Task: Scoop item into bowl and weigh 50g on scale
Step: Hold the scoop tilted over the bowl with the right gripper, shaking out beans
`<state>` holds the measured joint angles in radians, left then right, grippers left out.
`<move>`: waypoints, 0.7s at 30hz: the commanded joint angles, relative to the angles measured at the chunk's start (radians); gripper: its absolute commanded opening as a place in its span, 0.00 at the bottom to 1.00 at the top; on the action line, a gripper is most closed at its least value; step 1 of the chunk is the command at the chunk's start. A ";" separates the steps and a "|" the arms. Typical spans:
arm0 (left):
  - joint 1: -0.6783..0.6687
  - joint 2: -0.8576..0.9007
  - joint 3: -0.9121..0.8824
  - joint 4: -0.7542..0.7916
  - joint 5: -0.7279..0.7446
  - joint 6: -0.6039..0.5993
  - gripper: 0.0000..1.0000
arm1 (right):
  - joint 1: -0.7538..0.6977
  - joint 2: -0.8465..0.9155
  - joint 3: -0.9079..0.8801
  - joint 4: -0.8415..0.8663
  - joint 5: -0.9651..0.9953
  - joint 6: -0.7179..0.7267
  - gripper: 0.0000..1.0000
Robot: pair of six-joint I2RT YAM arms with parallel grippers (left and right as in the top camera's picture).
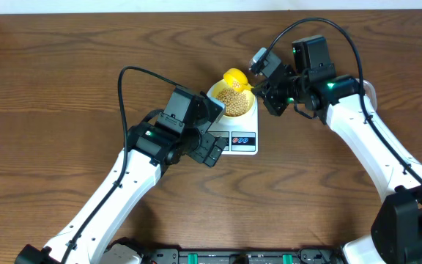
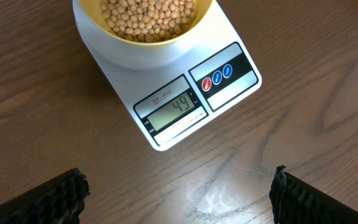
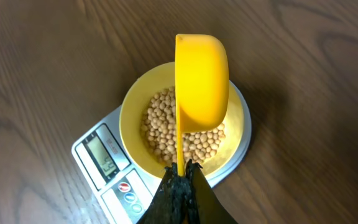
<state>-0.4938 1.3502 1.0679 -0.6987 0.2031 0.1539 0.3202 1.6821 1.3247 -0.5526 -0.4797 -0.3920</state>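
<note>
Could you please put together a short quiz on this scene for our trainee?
1. True or false: the right gripper holds the yellow scoop by its handle over the bowl of beans.
2. The display on the scale reads: A) 49 B) 94 C) blank.
3. Fill in: the left gripper stands ____, holding nothing.
Key: 1 true; 2 A; 3 open.

Tan beans (image 3: 157, 124), pale yellow bowl (image 3: 131, 106), white scale (image 2: 173, 109)
</note>
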 commanded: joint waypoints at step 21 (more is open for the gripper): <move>0.000 0.002 -0.013 0.000 -0.010 -0.006 0.96 | -0.106 -0.029 0.000 0.029 -0.133 0.176 0.01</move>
<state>-0.4938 1.3502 1.0679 -0.6987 0.2031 0.1539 0.2356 1.6821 1.3247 -0.5262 -0.5896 -0.2291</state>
